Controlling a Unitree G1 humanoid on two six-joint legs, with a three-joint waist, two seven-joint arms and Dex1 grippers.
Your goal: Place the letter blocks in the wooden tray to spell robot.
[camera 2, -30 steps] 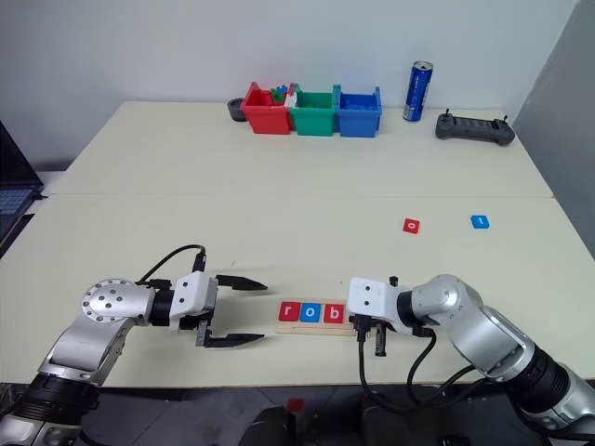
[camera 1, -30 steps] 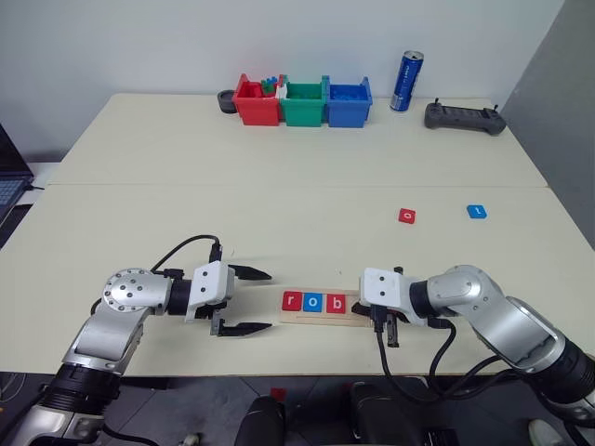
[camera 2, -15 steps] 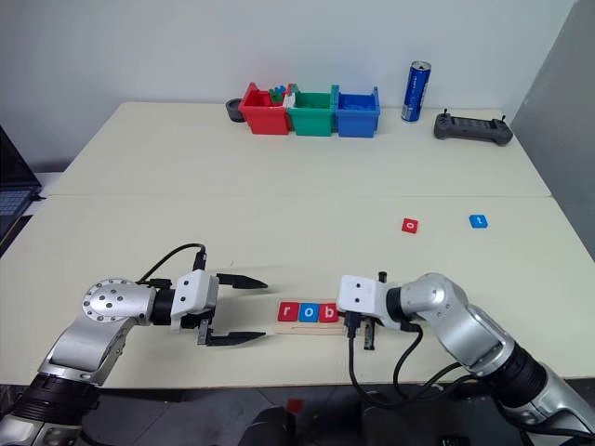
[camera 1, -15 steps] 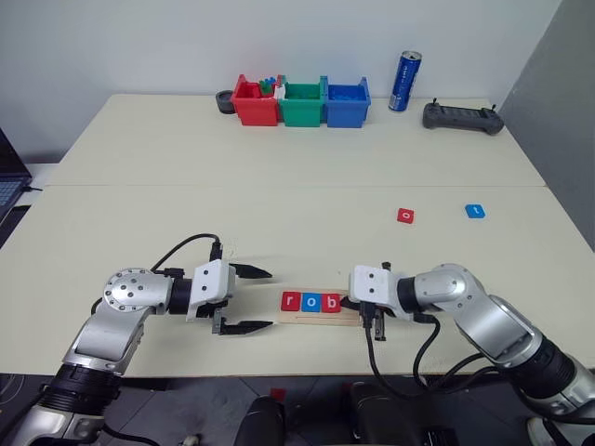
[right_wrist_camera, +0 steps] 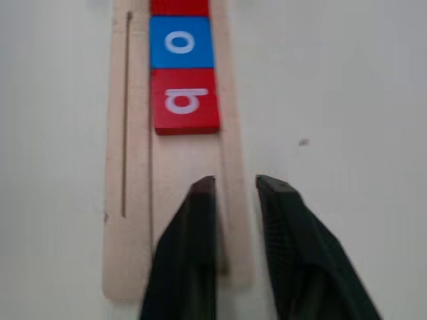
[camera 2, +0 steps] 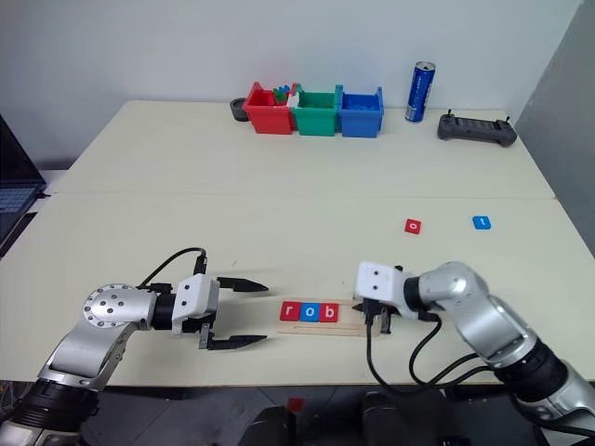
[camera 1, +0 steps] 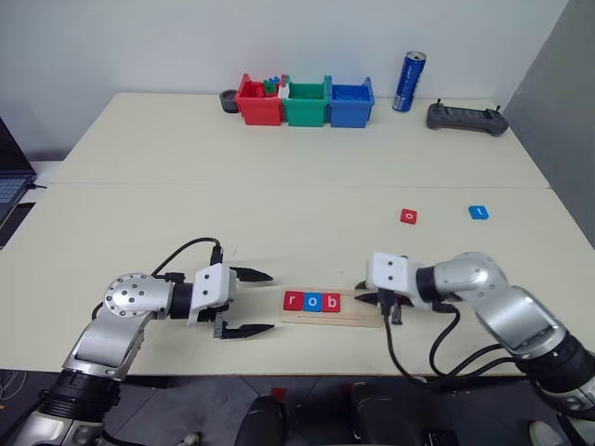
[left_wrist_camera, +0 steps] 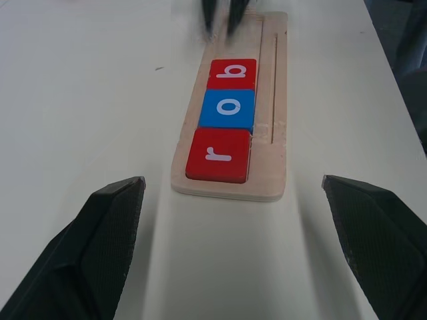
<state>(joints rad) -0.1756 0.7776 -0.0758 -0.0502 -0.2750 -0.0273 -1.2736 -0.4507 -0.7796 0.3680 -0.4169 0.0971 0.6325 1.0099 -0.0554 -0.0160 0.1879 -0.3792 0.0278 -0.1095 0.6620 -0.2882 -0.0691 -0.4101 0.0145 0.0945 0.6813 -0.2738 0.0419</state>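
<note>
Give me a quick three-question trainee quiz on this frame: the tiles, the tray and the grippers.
1. Which letters already sit in the wooden tray?
2. True or false: the left gripper is holding a tile.
3. Which loose tile lies nearer the tray: A, the red o tile, or B, the blue t tile?

Key
1. r, o, b: red r tile, blue o tile, red b tile.
2. False: it is wide open and empty.
3. A.

The wooden tray is lying flat, carrying a red r, blue o and red b touching in a row at its left end. A red o and blue t are lying well beyond the tray.
</note>
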